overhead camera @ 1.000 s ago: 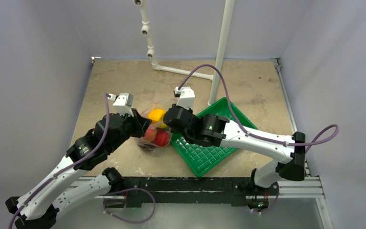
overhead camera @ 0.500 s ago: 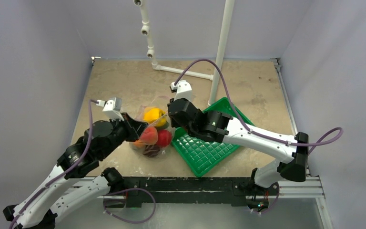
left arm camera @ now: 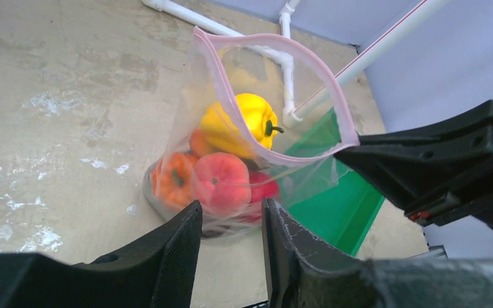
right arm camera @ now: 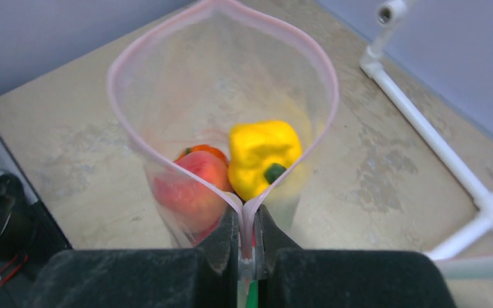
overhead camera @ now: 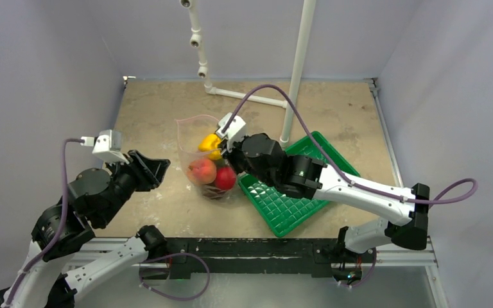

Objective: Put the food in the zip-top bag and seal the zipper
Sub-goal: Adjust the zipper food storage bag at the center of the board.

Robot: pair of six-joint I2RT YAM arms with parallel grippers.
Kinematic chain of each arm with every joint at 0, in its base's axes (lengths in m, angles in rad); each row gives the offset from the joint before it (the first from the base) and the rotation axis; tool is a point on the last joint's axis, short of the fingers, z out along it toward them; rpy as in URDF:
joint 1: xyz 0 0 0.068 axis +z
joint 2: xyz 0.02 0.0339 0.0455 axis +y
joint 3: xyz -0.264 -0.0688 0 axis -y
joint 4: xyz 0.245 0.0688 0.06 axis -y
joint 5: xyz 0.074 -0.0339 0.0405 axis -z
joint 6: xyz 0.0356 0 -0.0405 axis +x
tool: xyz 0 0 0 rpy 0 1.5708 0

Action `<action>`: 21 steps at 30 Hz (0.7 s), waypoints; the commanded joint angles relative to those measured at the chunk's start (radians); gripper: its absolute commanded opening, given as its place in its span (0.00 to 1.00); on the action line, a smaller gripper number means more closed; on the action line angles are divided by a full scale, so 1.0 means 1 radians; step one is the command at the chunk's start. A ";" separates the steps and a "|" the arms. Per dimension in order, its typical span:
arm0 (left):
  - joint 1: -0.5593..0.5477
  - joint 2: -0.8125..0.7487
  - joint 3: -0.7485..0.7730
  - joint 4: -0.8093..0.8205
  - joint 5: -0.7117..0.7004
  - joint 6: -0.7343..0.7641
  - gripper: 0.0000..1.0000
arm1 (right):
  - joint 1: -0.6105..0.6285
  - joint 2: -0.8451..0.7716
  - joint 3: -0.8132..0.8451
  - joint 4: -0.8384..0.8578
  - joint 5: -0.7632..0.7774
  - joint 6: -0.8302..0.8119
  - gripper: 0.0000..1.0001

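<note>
The clear zip-top bag [overhead camera: 191,144] stands on the table with its mouth gaping; the pink zipper [left arm camera: 263,36] forms an open loop. The food lies inside it: a yellow pepper [overhead camera: 209,142], a peach [overhead camera: 201,171], a red tomato [overhead camera: 225,178] and an orange fruit [left arm camera: 172,179]. My right gripper [right arm camera: 248,215] is shut on the zipper's right end, where both strips meet. My left gripper [left arm camera: 231,205] hangs open to the left of the bag, apart from it, with nothing between its fingers [left arm camera: 180,250].
A green ribbed tray [overhead camera: 295,202] lies right of the bag, under my right arm. A white pipe frame [overhead camera: 293,77] stands behind it, with a pipe along the table [overhead camera: 247,96]. Grey walls close in three sides.
My left gripper let go of the bag and drew back to the left, opening. The right gripper carried its end of the zipper upward. The mouth now gapes.
</note>
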 commanded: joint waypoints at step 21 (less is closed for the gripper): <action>0.007 0.092 0.170 0.208 0.510 0.495 0.53 | 0.114 -0.056 0.030 0.034 -0.419 -0.512 0.00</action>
